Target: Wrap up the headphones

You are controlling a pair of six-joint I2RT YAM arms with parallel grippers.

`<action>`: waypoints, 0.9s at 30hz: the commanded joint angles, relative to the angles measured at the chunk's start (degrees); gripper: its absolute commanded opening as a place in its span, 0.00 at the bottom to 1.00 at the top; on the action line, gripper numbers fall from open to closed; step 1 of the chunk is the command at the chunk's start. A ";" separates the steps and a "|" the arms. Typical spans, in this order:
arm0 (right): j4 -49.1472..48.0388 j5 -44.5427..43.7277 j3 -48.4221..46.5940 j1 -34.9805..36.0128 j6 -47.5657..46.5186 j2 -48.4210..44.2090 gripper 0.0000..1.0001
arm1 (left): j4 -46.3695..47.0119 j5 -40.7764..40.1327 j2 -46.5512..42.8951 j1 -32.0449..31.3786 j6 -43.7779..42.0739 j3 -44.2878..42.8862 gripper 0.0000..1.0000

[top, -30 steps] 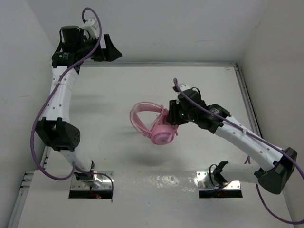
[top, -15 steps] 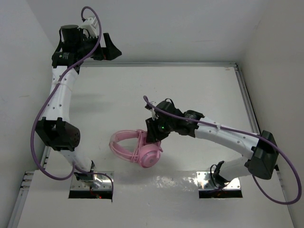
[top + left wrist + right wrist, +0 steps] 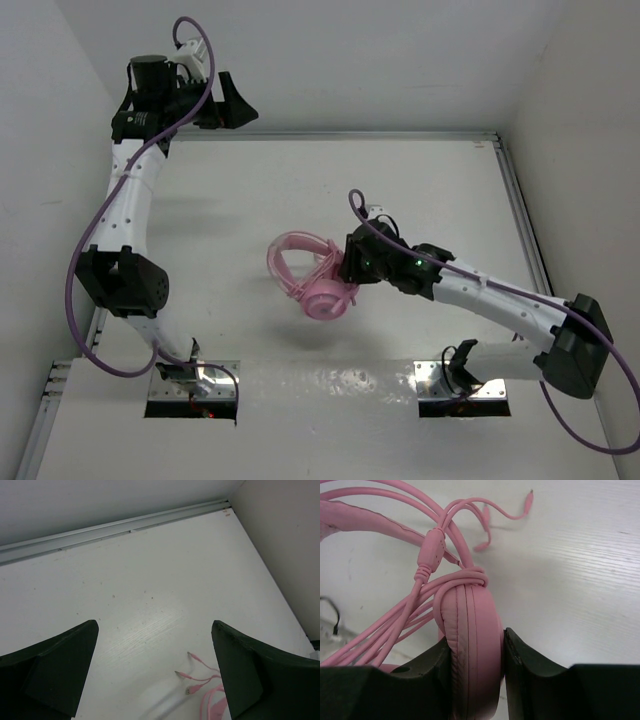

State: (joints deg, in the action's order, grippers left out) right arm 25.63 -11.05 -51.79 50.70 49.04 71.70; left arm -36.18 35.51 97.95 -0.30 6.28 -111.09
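Observation:
The pink headphones [image 3: 310, 275] hang above the middle of the table, held by my right gripper [image 3: 345, 272]. In the right wrist view the gripper [image 3: 472, 670] is shut on one padded earcup [image 3: 470, 640], a finger on each flat side. The pink cord [image 3: 395, 630] is looped in several strands around the earcup and headband, and its plug ends [image 3: 485, 540] dangle free. The plugs also show in the left wrist view [image 3: 192, 672]. My left gripper [image 3: 232, 103] is open and empty, high at the back left, far from the headphones.
A metal rail [image 3: 330, 134] runs along the table's back edge and another rail [image 3: 522, 220] along the right side. White walls stand at left, back and right. Two mounting plates [image 3: 195, 385] sit at the near edge.
My right gripper swung the headphones toward the near left, then back up and right toward the table's middle. The left arm has not moved.

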 commanded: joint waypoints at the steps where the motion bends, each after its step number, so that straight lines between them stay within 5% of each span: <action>1: -3.49 -11.59 1.07 0.02 7.29 -4.02 0.00 | 2.35 1.32 -0.48 -0.14 0.13 0.34 0.94; 9: 4.88 -22.97 1.25 -0.07 8.28 -8.24 0.00 | 2.43 1.76 -0.48 -0.32 0.31 0.96 0.93; 13: 2.23 -12.55 -3.65 0.10 -3.21 -5.54 0.00 | 2.87 1.24 0.13 -0.32 0.31 1.14 0.93; 19: -1.19 5.57 -11.65 1.25 -17.20 -0.07 0.00 | 8.58 1.41 1.62 -0.50 -5.13 5.17 0.66; 27: -1.11 20.36 -25.26 1.25 -32.77 1.77 0.00 | 9.20 15.90 13.31 -2.25 -10.50 4.39 0.69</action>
State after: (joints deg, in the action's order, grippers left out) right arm 30.50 1.21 -68.53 51.90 23.53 73.49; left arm -29.91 43.75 110.02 -0.86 -1.87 -106.80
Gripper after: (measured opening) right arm 0.362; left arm 0.685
